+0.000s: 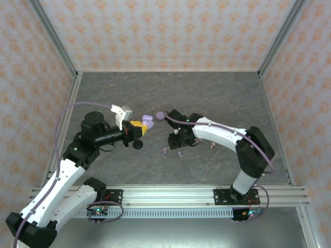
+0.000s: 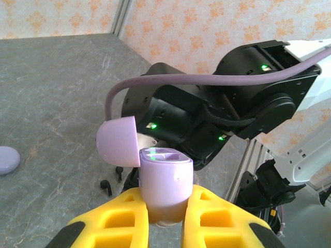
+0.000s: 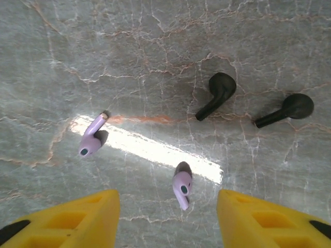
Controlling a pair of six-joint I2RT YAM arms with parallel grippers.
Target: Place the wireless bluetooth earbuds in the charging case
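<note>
Two arms, one opened case, one puck and four loose buds, listed left to right.

1. Left arm [image 1: 77,155]: reaches in from the left. I see its yellow jaws clamped tight on the lower body of the lilac charging case [image 2: 165,178], holding it upright above the surface [image 1: 217,98]. The lid [image 2: 118,140] is flipped open and hangs to the left of the body.
2. Lilac puck [image 1: 160,115]: lies flat on the surface, just right of the held case.
3. Right arm [image 1: 227,137]: bends in from the right with its wrist turned down. Its jaws stand parted over the surface and grip nothing.
4. First lilac earbud [image 3: 90,137]: lies on the surface, ahead of the left-hand jaw.
5. Second lilac earbud [image 3: 182,186]: lies on the surface in line with the gap between the parted jaws. As far as I can see, it touches neither one.
6. First black earbud [image 3: 217,93]: lies on the surface, farther out and to the right of the lilac pair.
7. Second black earbud [image 3: 289,108]: lies rightmost, near its partner but apart from it.

All four buds lie on the surface, outside the case.
</note>
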